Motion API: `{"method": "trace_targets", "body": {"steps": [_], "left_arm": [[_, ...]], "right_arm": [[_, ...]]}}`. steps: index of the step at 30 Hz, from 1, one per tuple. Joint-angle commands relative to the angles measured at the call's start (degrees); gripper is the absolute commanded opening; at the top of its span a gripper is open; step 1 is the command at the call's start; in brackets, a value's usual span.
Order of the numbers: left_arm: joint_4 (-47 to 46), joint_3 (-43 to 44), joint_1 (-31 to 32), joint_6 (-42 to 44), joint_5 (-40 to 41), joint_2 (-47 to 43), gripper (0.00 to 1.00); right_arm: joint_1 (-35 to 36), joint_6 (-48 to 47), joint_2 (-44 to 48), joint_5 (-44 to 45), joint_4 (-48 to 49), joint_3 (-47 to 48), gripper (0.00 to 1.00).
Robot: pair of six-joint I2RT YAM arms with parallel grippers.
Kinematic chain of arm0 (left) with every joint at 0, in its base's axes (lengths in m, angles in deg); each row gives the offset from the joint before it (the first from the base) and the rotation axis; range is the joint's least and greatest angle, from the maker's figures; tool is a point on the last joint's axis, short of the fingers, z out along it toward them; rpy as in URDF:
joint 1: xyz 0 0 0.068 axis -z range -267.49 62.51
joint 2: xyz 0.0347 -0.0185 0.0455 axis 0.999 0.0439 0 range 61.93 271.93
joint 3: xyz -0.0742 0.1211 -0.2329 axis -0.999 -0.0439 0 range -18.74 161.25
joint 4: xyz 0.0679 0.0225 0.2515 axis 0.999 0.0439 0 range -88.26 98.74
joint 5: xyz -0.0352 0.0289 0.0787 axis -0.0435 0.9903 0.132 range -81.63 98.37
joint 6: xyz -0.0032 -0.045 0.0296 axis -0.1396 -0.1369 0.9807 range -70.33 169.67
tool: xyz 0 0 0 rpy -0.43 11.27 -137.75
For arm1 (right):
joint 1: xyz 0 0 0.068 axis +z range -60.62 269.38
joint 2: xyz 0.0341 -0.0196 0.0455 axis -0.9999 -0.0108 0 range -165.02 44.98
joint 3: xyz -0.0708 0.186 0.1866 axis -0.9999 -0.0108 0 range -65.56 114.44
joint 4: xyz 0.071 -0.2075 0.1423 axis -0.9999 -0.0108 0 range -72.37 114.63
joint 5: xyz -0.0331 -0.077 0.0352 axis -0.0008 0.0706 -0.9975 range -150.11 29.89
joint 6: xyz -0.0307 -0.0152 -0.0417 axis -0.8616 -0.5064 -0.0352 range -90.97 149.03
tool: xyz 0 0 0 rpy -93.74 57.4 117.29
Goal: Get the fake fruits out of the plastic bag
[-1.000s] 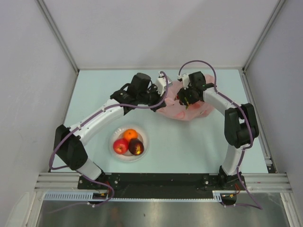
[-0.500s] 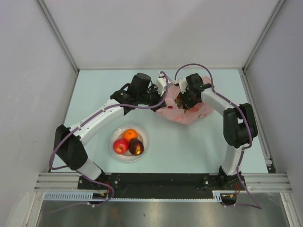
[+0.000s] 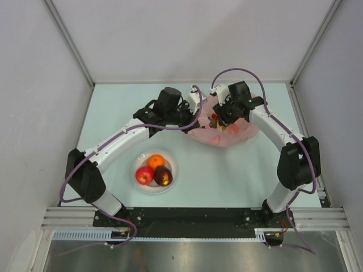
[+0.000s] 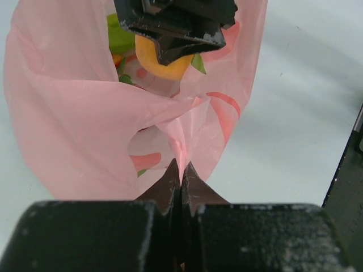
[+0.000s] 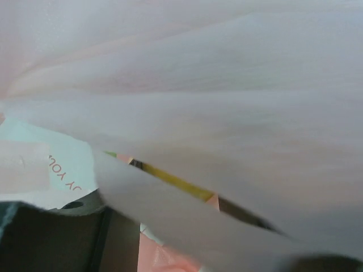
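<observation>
**Counter: Surface and Items Resting on It**

The counter [image 3: 113, 113] is a flat, pale blue-green surface with grey walls on three sides. Two items rest directly on it. The plastic bag [image 3: 227, 137] lies crumpled beneath the right tool [image 3: 220, 118], and its left edge touches the left tool [image 3: 199, 116]. The round white plate [image 3: 173, 182] sits well nearer the arm bases than either tool, closer to the left tool.

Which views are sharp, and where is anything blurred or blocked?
Top external: evenly lit and sharp, no glare, no hard shadows. Left wrist: the plastic bag is crisp where the left gripper pinches it, while the table beyond is soft. Right wrist: bag film close to the lens, blurred throughout, almost nothing else readable.
</observation>
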Motion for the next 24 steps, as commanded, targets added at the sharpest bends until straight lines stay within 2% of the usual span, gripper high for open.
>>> {"method": "trace_targets", "body": {"steps": [1, 4, 7, 8, 9, 10, 11, 13, 15, 19, 24], "left_arm": [[-1.6, 2.0, -0.3, 0.0, 0.4, -1.9, 0.0], [-1.9, 2.0, -0.2, -0.5, 0.2, -1.8, 0.0], [-2.3, 2.7, -0.2, -1.3, 1.4, -1.1, 0.0], [-2.1, 3.5, -0.3, -1.3, 1.9, -0.7, 0.05], [-1.6, 4.0, -0.6, -1.4, 2.2, -0.3, 0.16], [-1.5, 4.6, -0.9, -2.1, 2.9, -0.2, 0.45], [-1.4, 5.9, -1.1, -2.7, 3.6, -0.1, 0.62], [-0.8, 7.2, -2.3, -4.6, 4.9, -0.1, 0.88], [-1.0, 8.8, -3.9, -5.1, 5.4, -1.4, 1.0], [-1.5, 9.3, -7.4, -5.5, 6.7, -6.3, 1.0], [-1.8, 4.2, -14.6, -4.8, 8.9, -14.7, 1.0]], "right_arm": [[0.0, 2.5, 2.1, -1.9, 0.8, 3.8, 0.09], [-3.0, 6.6, 10.3, -9.1, 6.2, 3.6, 0.1], [-3.8, 8.1, 15.5, -12.2, 10.5, 2.4, 0.11], [-3.8, 8.5, 18.1, -12.9, 10.4, 2.4, 0.11], [-3.6, 8.6, 19.6, -14.9, 9.8, 2.5, 0.11], [-2.9, 8.6, 21.0, -15.7, 8.9, 2.4, 0.12], [-2.0, 7.6, 23.5, -16.0, 6.6, 2.5, 0.12], [1.5, 5.9, 25.7, -16.1, 3.6, 2.4, 0.12], [4.2, 3.7, 28.2, -15.6, -0.3, 1.6, 0.12], [11.8, 2.7, 30.0, -12.7, -2.1, 0.8, 0.13], [26.0, 1.7, 27.7, -9.8, 1.0, 1.3, 0.14]]}}
